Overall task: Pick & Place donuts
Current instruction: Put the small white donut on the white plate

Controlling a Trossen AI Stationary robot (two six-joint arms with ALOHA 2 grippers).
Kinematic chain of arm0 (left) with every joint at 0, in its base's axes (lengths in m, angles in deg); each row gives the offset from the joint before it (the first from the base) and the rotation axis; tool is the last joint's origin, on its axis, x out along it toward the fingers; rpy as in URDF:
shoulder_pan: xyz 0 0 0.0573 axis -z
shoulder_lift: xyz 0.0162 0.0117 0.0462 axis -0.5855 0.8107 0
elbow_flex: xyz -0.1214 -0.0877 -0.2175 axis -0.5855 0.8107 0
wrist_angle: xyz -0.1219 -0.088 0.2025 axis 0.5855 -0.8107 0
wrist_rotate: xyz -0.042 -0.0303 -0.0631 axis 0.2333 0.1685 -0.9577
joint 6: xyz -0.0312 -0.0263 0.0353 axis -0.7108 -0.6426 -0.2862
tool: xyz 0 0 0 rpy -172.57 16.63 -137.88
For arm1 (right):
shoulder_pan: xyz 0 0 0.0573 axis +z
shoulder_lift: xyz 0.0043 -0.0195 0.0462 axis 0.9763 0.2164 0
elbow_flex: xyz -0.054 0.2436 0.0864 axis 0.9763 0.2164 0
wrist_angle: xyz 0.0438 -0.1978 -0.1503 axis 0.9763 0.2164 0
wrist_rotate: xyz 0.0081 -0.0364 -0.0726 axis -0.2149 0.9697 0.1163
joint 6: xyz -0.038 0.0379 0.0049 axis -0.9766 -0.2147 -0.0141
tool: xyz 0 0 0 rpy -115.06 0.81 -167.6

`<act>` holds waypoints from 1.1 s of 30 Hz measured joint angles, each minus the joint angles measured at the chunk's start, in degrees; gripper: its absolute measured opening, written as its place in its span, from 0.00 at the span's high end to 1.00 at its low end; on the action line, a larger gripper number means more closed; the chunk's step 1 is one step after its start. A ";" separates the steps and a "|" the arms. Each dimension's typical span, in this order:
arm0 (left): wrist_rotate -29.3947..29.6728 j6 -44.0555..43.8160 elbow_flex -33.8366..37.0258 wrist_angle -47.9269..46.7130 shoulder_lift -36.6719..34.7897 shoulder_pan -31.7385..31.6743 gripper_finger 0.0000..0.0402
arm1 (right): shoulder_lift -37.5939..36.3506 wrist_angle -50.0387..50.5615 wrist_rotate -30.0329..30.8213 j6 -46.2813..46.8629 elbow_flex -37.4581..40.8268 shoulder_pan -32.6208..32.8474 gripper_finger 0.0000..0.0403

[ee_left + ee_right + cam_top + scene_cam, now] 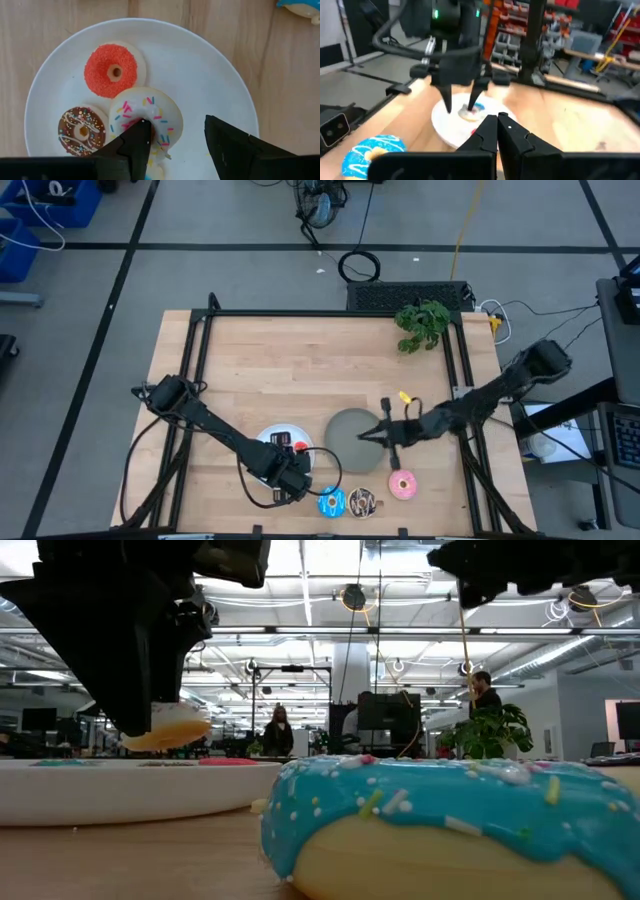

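Note:
A white plate [272,435] near the table's front holds a tiny red donut [110,70], a tiny brown donut [80,131] and a whitish-pink sprinkled donut [150,117]. My left gripper [175,125] is open above this plate, pointing down, with one finger at the whitish-pink donut. My right gripper [362,435] is shut and empty over the grey plate [345,450]. The bright blue donut [331,502], the dark brown donut [362,502] and the pink donut [402,485] lie on the table by the near edge. My left gripper has one fingertip [141,131] at the hole of the whitish-pink donut [131,122], coming from above. The other finger [227,142] stands apart from it and touches nothing. In the low view the donut [165,728] shows tilted at the finger, above the white plate's rim [100,795].
A small green plant [422,322] stands at the table's far right. A yellow bit [404,395] is on my right gripper. Black frame rails run along the table's left, right and far sides. People stand in the room behind.

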 joint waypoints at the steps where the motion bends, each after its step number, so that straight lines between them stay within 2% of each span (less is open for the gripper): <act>1: 0.12 -0.37 0.00 0.03 0.00 0.01 0.54 | 2.12 -1.15 0.38 1.00 -0.49 0.57 1.00; 8: 1.91 -2.48 0.00 1.31 0.00 0.00 0.54 | 17.30 -23.40 3.58 3.71 -0.86 2.71 1.00; 11: 2.54 -3.25 0.00 3.62 0.00 0.00 0.54 | 22.63 -28.64 3.49 4.49 -1.79 2.66 1.00; 17: 2.18 -2.46 0.00 5.62 0.00 0.33 0.54 | 31.11 -24.17 3.30 4.62 -11.32 2.66 1.00; 21: 2.08 -4.32 0.00 4.70 0.00 0.68 0.54 | 32.90 -16.92 3.23 6.27 -15.27 2.29 1.00; 33: 1.99 -5.72 0.00 5.84 0.00 1.51 0.54 | 38.72 -8.93 0.32 9.11 -24.86 0.66 1.00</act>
